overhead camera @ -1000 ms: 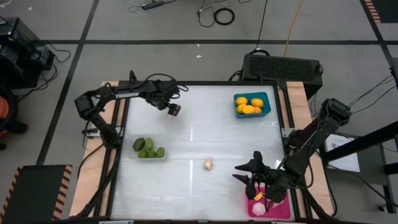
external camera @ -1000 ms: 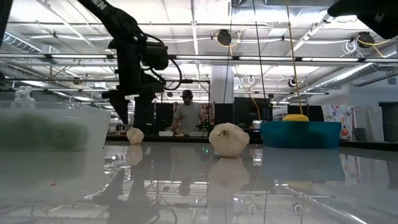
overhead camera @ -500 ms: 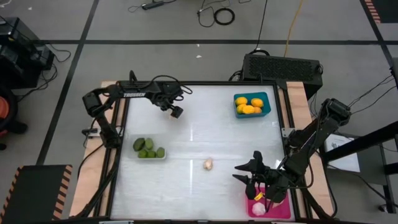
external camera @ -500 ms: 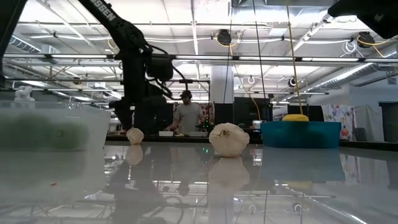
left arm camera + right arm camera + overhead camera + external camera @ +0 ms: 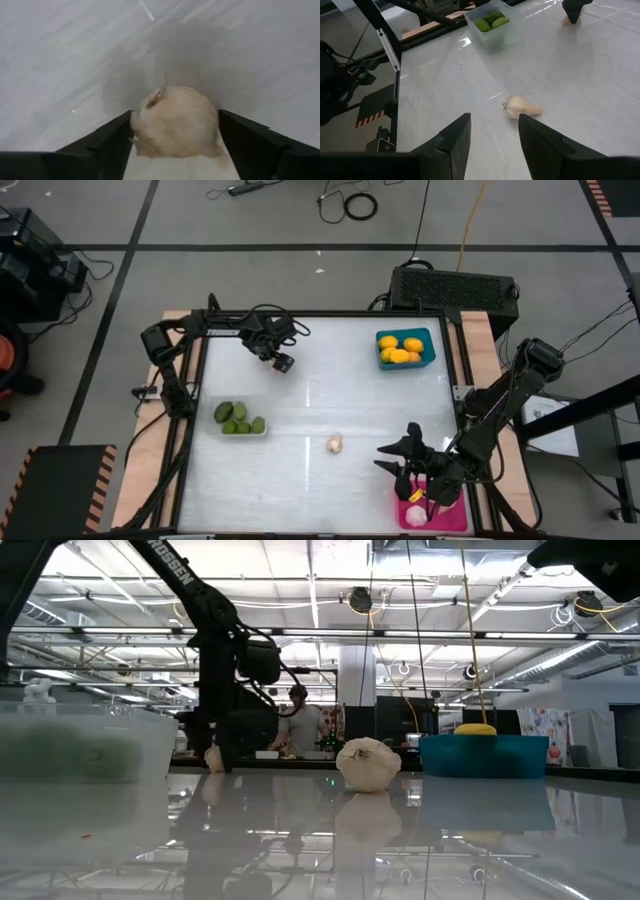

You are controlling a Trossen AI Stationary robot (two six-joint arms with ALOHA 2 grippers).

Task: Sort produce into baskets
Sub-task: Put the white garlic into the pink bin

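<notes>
My left gripper (image 5: 283, 363) is at the table's far left part, down on a pale garlic bulb (image 5: 175, 125) that fills the gap between its two fingers. The bulb also shows at table level in the low view (image 5: 211, 758). My right gripper (image 5: 398, 461) hangs open and empty beside the pink basket (image 5: 452, 518), which holds a garlic bulb (image 5: 415, 515). A second loose garlic bulb (image 5: 334, 444) lies on the table ahead of my right gripper (image 5: 495, 120). The teal basket (image 5: 431, 350) holds yellow-orange pieces. The clear tray (image 5: 243, 431) holds green pieces. My left gripper has the garlic bulb between its two fingers, one finger (image 5: 112, 142) on each of two opposite sides (image 5: 140, 125). The fingers come from above, pointing down. The bulb sits at table level in the low view.
The table's middle between the three baskets is white surface with a loose garlic bulb on it. The teal basket stands at the far right, the clear tray at the left edge, the pink basket at the near right corner. A person stands in the room far behind the table (image 5: 300, 725).
My left gripper has gone down onto the garlic bulb, which now stands between its fingers. The bulb has stayed in place on the table.
</notes>
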